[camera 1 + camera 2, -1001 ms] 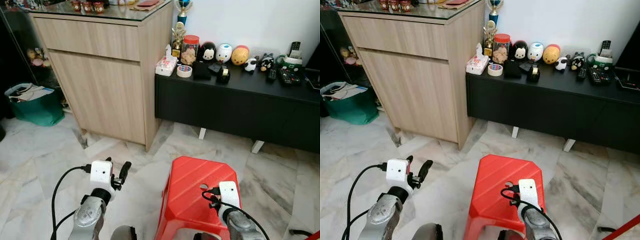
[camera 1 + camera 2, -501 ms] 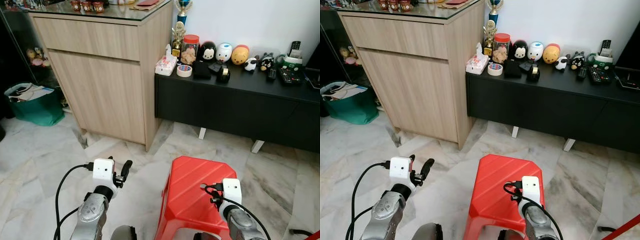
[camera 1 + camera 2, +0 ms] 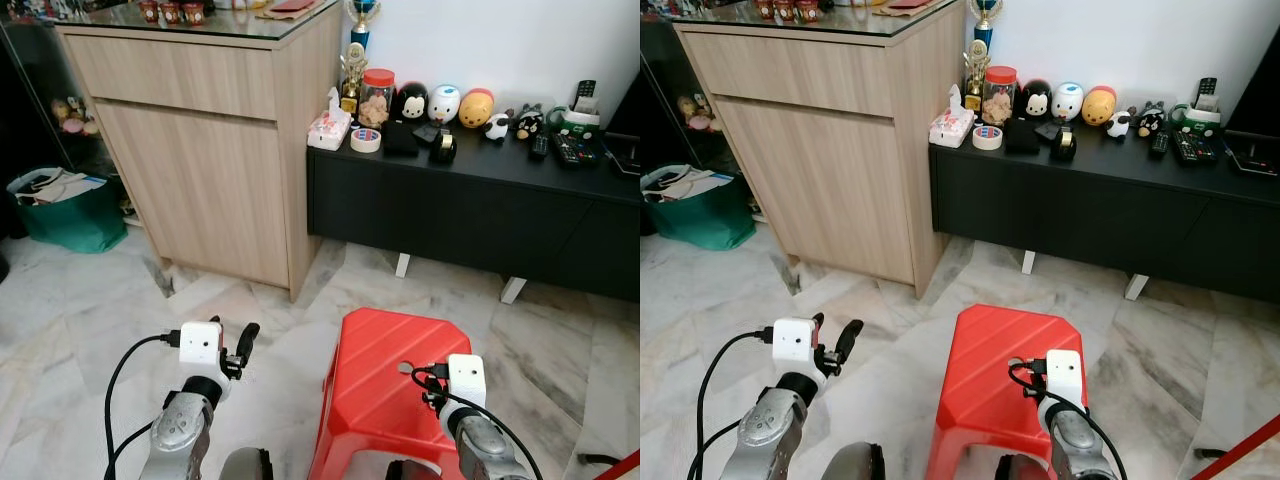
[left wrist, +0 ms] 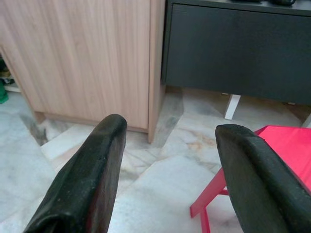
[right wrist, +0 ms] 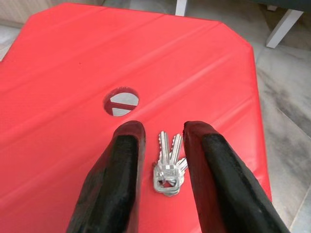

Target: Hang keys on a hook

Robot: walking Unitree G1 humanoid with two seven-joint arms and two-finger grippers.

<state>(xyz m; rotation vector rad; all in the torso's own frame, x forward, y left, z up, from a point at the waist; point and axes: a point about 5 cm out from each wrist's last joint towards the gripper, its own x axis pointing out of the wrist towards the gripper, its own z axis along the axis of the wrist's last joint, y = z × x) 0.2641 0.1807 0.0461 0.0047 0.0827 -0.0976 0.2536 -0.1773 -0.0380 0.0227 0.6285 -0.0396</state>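
Note:
A small bunch of silver keys lies flat on the top of a red plastic stool, just below its round centre hole. My right gripper hovers over the stool, open a little, one black finger on each side of the keys and neither touching them. In the head views the stool stands on the marble floor in front of me, with my right wrist above its near right part. My left gripper is open and holds nothing, low above the floor to the left of the stool.
A tall light-wood cabinet stands ahead on the left. A low black console with figurines, a jar and remotes runs along the white wall. A green bag sits on the floor at far left.
The head view has shifted slightly. Both arms stay in about the same place, the right gripper still over the keys.

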